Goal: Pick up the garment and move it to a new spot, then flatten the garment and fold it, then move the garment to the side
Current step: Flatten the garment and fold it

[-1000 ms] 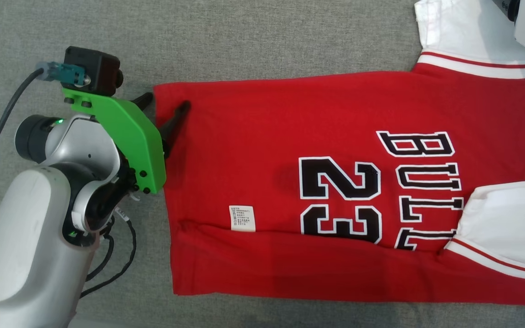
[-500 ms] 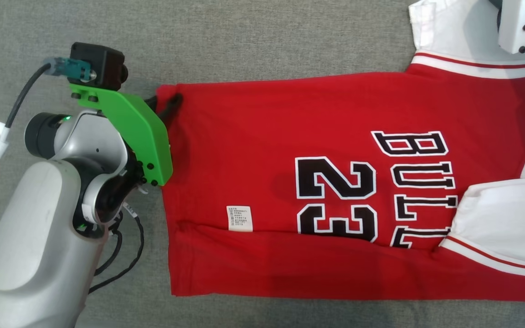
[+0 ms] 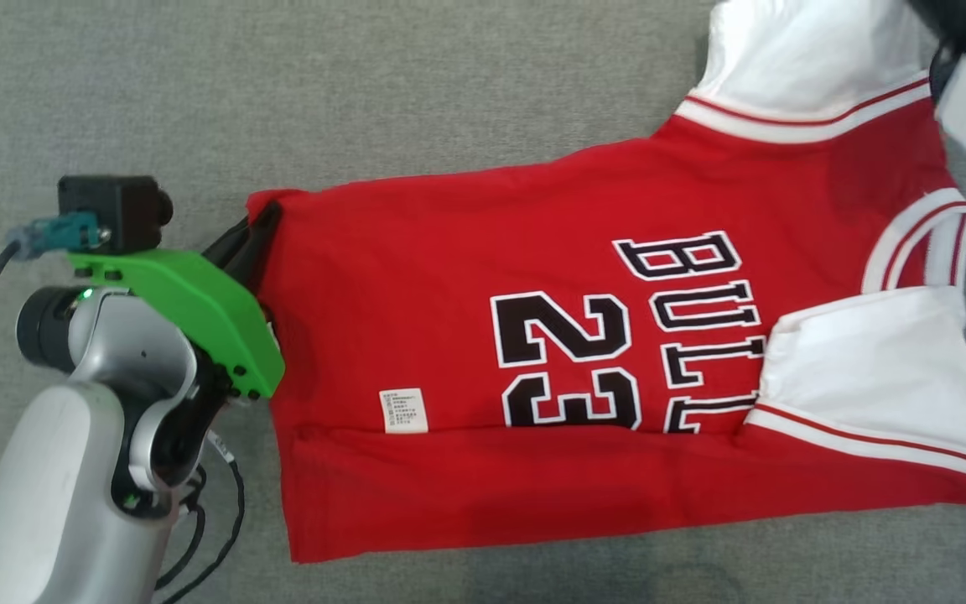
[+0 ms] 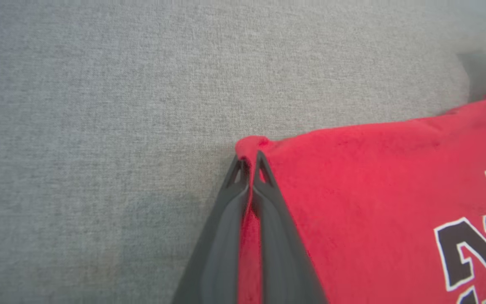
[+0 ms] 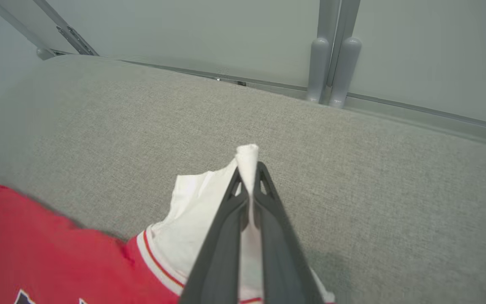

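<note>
Left jaws: clenched on jersey (image 3: 449, 277) hem corner (image 4: 251, 145). Right jaws: clenched on white sleeve (image 5: 188, 211) tip. Jersey: flat on grey surface (image 3: 449, 84), near edge folded. Step: folding, probably. Next: lift both ends together, evenly.

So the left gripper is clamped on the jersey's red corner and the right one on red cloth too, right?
No: the right gripper pinches the white sleeve of the jersey, as the right wrist view shows. The left gripper is clamped on the red corner.
</note>
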Controlling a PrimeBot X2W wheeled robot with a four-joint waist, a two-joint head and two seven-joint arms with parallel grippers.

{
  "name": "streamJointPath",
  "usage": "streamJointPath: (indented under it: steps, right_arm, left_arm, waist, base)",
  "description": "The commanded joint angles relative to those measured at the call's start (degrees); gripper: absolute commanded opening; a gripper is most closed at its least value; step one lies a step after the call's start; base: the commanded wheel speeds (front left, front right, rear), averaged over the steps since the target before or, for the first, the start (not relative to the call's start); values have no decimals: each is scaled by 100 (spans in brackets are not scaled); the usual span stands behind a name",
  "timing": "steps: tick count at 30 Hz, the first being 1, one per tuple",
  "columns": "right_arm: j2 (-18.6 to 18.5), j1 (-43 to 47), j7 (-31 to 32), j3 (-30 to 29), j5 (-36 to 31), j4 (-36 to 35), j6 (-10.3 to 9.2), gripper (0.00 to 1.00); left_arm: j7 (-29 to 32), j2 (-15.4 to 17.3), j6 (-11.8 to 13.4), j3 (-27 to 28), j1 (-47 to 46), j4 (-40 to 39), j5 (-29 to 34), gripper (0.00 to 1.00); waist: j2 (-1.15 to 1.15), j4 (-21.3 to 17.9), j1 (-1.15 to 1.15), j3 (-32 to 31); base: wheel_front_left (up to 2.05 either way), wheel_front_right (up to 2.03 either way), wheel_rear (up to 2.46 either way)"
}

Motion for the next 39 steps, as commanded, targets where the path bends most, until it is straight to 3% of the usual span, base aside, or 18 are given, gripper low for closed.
streamJointPath:
  steps: [1,9,19,26,32,39]
  right_arm:
    - [-46,195,-83,-14,77,-98,2,0]
    - [-429,2613,-869,-672,547,-1565,2,0]
    - [87,5083,-927,-1304,485,-2777,2,0]
    - [329,4967,-1002,-950,-50,-2394,2,0]
    - [201,4703,-1048,-573,-218,-1936,2,0]
    - [98,4857,-1106,-559,-88,-1791,2,0]
  left_arm:
    - [-57,9,23,31,90,-32,-47,0]
    - [-658,8,179,381,1302,-659,-243,0]
    - [-1086,-13,192,552,2121,-785,-334,0]
    - [-1283,16,236,488,2548,-728,-187,0]
    - [-1485,81,330,528,2827,-669,-13,0]
    - [-1630,54,327,543,2876,-556,4,0]
  waist:
    - [52,-164,0,-155]
    - [52,-456,0,-650]
    - [52,-633,0,-1025]
    - [52,-861,0,-1121]
    - [52,-814,0,-1193]
    - [52,-716,0,-1217]
  base:
    - [0,0,0]
    - [0,0,0]
    - [0,0,0]
    - [0,0,0]
    - [0,0,0]
    - [0,0,0]
